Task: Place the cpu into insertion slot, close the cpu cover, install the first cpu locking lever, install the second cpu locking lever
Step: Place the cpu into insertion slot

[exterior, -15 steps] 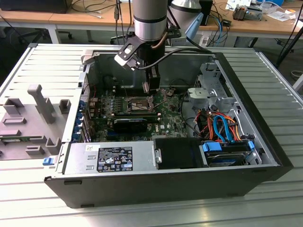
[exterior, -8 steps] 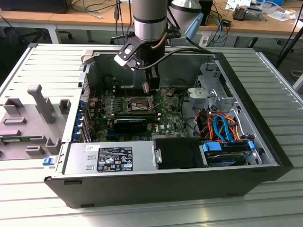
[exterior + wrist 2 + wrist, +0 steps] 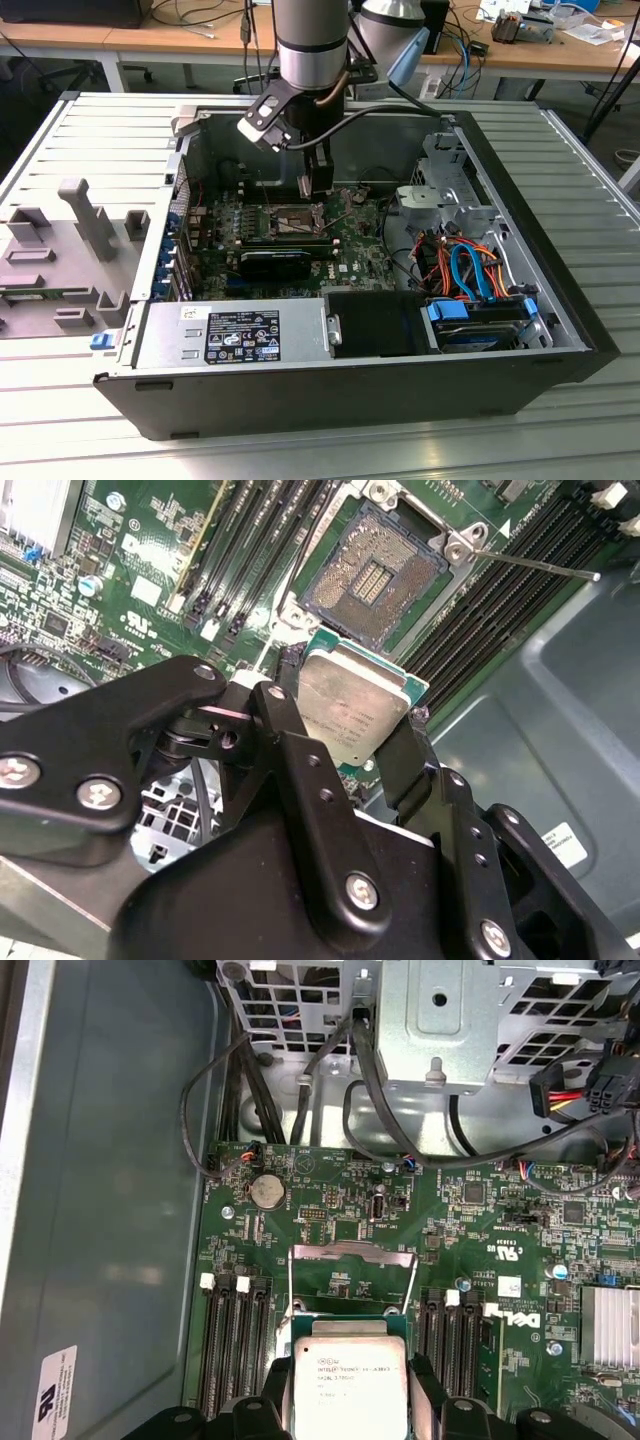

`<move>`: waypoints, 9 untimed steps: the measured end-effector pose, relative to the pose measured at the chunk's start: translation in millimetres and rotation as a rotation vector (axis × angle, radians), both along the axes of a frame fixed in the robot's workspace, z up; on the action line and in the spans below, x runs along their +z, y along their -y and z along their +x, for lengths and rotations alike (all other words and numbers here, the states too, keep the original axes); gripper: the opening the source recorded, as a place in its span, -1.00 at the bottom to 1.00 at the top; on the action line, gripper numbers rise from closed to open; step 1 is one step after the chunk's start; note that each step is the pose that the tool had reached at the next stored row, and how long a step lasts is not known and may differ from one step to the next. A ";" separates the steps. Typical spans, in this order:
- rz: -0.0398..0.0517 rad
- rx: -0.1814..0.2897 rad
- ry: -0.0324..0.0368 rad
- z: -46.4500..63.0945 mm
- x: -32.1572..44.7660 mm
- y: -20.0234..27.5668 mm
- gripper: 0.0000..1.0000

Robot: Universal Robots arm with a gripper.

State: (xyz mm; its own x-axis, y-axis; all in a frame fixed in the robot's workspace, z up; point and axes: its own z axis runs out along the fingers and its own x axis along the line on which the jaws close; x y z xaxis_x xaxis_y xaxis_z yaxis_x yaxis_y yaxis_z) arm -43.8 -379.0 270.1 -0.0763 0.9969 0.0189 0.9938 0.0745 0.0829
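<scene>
Second wrist view: my fingers (image 3: 300, 770) clamp the cpu (image 3: 350, 715) near the bare insertion slot (image 3: 375, 575); first wrist view shows the open cpu cover (image 3: 350, 1252).

We saw a robotics lab or workshop. An opened computer case (image 3: 330, 395) lay on a ribbed metal workbench (image 3: 110, 130) beneath a robot arm (image 3: 312, 45). Behind it stood long wooden desks (image 3: 95, 35) strewn with cables (image 3: 195, 15) and small electronics (image 3: 520, 25), and grey plastic holders (image 3: 85, 215) sat on the bench beside the case.
</scene>
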 end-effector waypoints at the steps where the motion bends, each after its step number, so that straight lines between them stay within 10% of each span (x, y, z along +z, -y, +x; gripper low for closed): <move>1: -0.0003 0.000 0.0000 -0.1 -0.3 -0.1 0.09; 9: -0.0008 -0.001 0.0000 -0.1 -0.8 -0.3 0.09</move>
